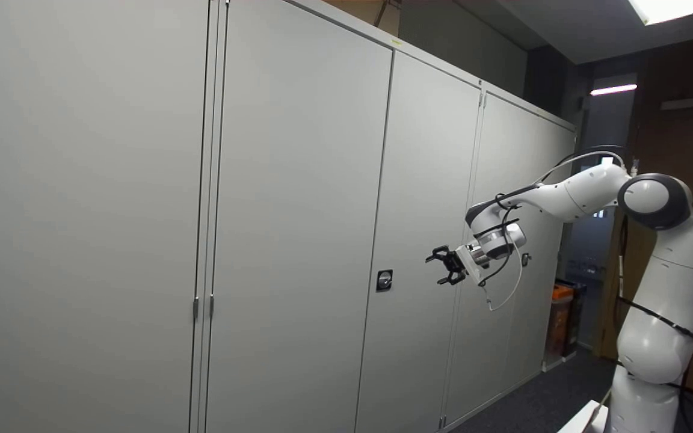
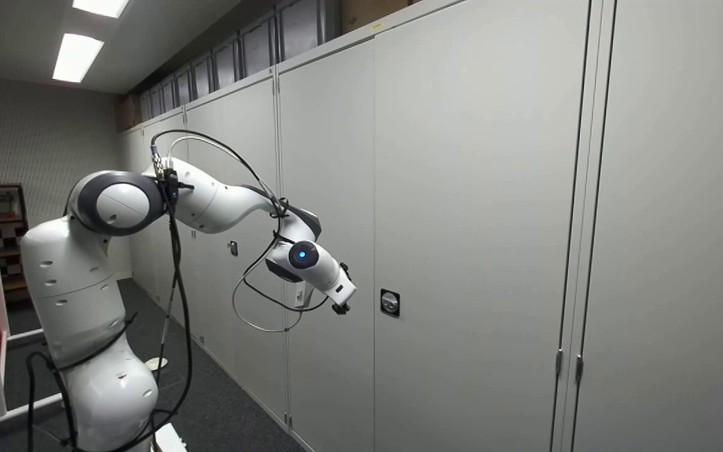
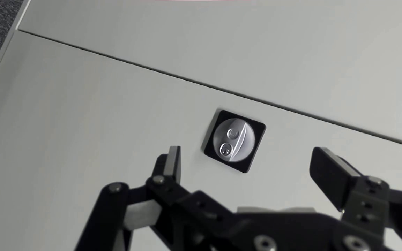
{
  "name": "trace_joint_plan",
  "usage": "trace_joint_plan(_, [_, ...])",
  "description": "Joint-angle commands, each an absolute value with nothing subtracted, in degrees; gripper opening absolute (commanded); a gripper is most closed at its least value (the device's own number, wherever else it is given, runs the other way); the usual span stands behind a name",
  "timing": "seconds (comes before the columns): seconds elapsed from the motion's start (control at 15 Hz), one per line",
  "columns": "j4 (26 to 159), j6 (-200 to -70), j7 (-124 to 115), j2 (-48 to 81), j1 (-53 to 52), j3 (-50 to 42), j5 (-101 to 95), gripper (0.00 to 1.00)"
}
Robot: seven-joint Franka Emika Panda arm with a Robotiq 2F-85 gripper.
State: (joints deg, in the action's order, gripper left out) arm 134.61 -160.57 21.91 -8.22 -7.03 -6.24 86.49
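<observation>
Rotary cabinet lock sits on a grey cabinet door, just beside the seam; probably mounted there because the two doors latch at that edge. Gripper is spread wide and empty, apart from the lock and nearest to it of all things in view. In the wrist view its fingers flank the lock, one to each side; that spacing presumably leaves room for the lock in the gap. Only the wrist view resolves the lock's key cylinder and slanted ridge. In an exterior view the gripper's separation from the lock is plain, with the robot arm to the lock's right and an orange-topped bin well beyond. In an exterior view the wrist housing hides most of the fingers, but grey boxes show above and left of the lock.
</observation>
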Motion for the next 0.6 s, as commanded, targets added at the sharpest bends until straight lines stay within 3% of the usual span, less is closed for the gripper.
trace_joint_plan(0.0, [131.0,-161.5,25.9,-4.2,-7.3,-6.2,90.6,1.00])
trace_joint_plan(0.53, [125.2,-163.2,29.8,1.3,-7.3,-5.9,94.0,1.00])
